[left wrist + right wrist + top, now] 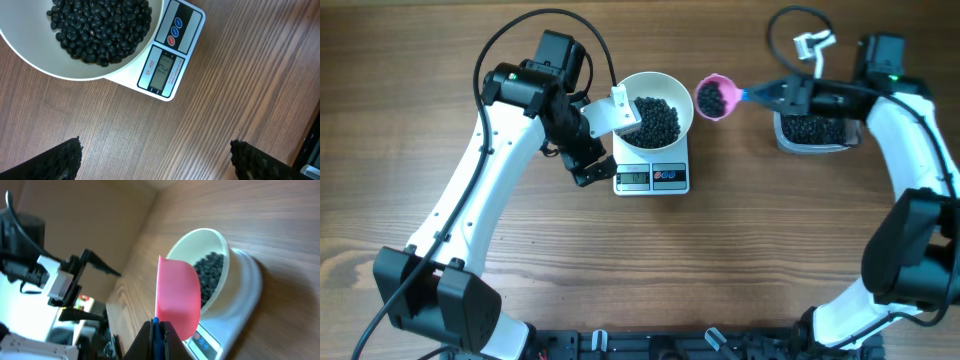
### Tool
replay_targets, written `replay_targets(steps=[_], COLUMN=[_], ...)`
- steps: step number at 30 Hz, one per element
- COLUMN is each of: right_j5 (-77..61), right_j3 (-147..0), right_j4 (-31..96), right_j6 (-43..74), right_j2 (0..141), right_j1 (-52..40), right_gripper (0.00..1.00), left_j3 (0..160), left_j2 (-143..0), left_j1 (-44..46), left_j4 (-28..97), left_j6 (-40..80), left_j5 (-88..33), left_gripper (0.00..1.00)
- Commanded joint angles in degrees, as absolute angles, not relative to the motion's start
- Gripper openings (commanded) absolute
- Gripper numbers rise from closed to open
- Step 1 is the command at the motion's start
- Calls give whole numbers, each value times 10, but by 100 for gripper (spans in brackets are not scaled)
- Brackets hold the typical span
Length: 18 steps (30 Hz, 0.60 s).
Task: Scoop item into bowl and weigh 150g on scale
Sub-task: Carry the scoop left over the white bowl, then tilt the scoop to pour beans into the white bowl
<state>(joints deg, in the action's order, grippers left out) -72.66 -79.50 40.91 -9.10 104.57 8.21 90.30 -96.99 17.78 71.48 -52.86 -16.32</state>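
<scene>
Scoop [729, 97] of beans [712, 98] beside bowl [655, 82]

Wood-grain table [720, 260], mid-brown, evenly lit; faint soft shadows on surface.

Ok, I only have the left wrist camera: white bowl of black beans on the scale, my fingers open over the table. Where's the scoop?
Observer: The pink scoop is beside the right rim of the white bowl, with its blue handle clamped in the right gripper.
Operator: Loaded or empty?
Observer: Loaded. Black beans fill its cup, which has its mouth facing up.
</scene>
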Motion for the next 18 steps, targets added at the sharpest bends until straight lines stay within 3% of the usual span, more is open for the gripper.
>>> replay_targets(steps=[1,9,18], right_j5=[-690,-458,-220], right_j3=[-792,-802,-802], right_j4=[366,305,298], right_j6=[-63,-31,-158], right_j2=[1000,896,878], right_j1=[46,-39,-180], right_gripper=[4,4,4], left_j3=[899,899,899], left_j2=[-977,-977,-977], left_j1=[175,175,175], left_j4=[713,713,713], left_j6=[-536,-536,-536], left_j5=[-164,-164,-164], left_gripper=[100,100,100])
